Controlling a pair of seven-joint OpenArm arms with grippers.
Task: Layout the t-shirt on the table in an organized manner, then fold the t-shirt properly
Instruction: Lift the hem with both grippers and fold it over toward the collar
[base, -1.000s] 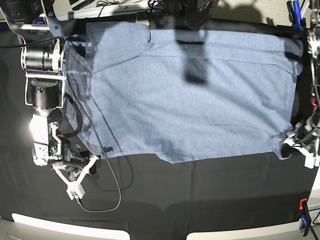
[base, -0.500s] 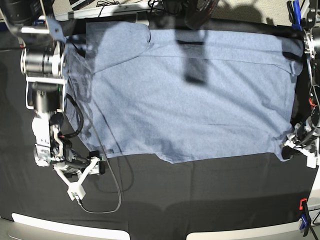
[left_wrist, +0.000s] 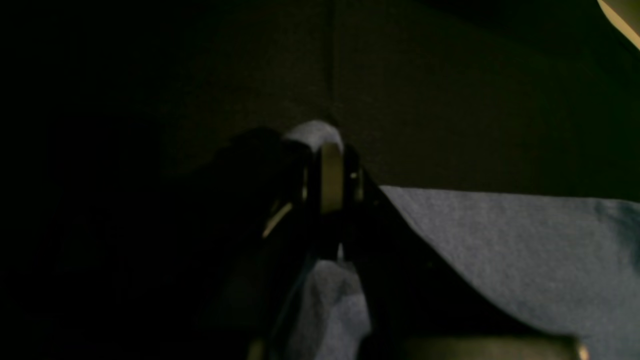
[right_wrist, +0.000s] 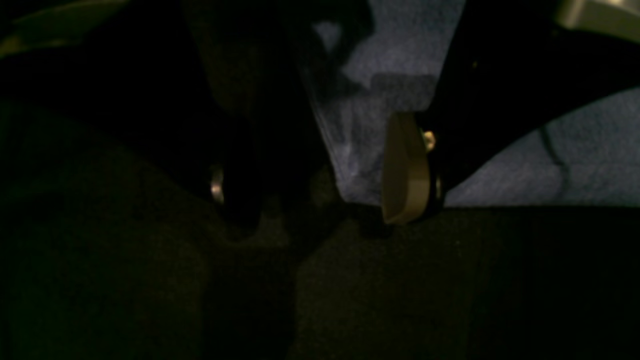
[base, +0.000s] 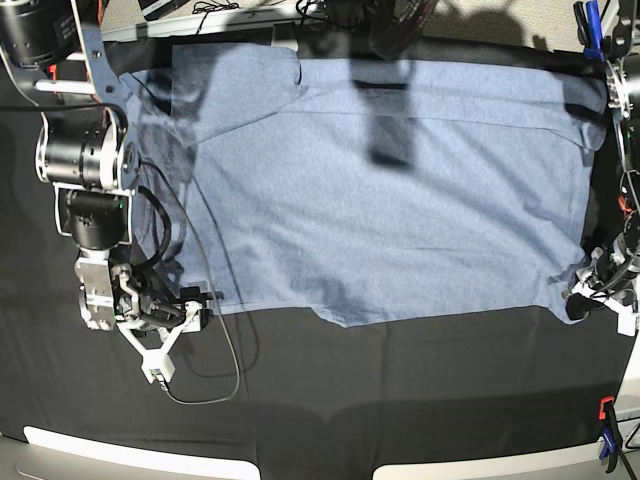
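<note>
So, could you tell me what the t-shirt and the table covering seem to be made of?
The t-shirt looks like a soft knit, probably cotton jersey: a matte, heathered blue-grey surface with fine flecks that drapes in gentle creases. The table is covered in matte black cloth, apparently a woven or felt-like fabric; it shows no shine and wrinkles faintly. The exact fibre cannot be told from either.

My right arm (base: 85, 190) is stacked black cylindrical motors in white brackets, trailing a black cable (base: 215, 350); my right gripper (right_wrist: 320, 200) has tan pads, brass screws and dark fingers.
</note>
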